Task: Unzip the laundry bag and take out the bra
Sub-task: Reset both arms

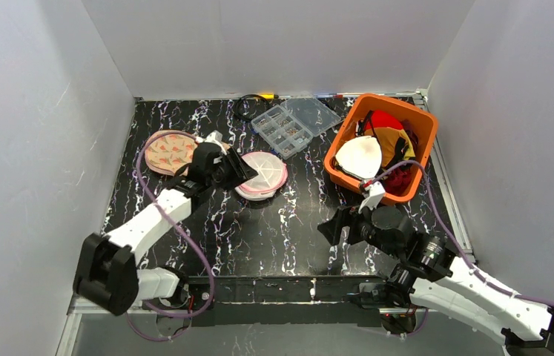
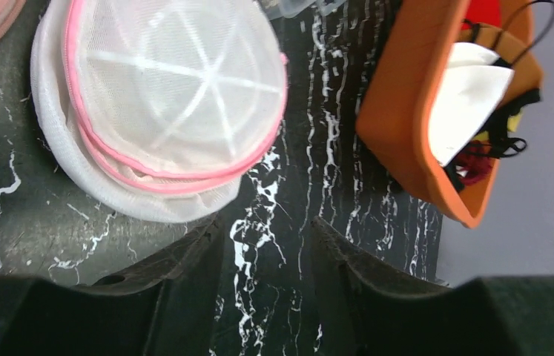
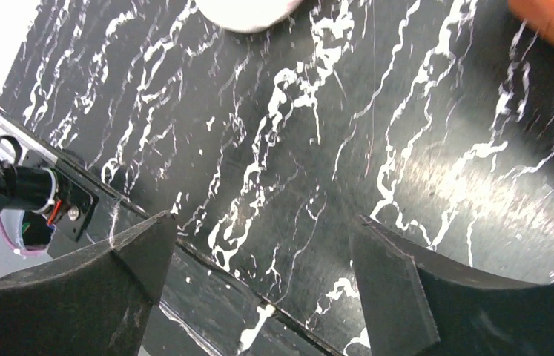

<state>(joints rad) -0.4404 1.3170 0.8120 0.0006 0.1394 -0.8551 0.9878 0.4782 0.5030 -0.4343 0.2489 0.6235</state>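
Observation:
The laundry bag (image 1: 262, 175) (image 2: 170, 96), a round white mesh pod with a pink zip rim and spoke-like ribs, lies on the black marbled table (image 1: 274, 230). My left gripper (image 1: 235, 169) (image 2: 265, 225) is near the bag's left edge and open. Only table shows between its fingers, and the left fingertip (image 2: 207, 230) is still above and short of the bag. My right gripper (image 1: 331, 226) (image 3: 260, 221) hovers open over bare table near the front edge, well apart from the bag. The bra is hidden; I cannot make it out through the mesh.
An orange basket (image 1: 422, 126) (image 2: 400, 111) of clothes, with a white cup-shaped piece on top, stands at the right. A clear compartment box (image 1: 294, 123) lies at the back. A round pink patterned item (image 1: 170, 152) sits left of my left gripper. Grey walls close in on three sides.

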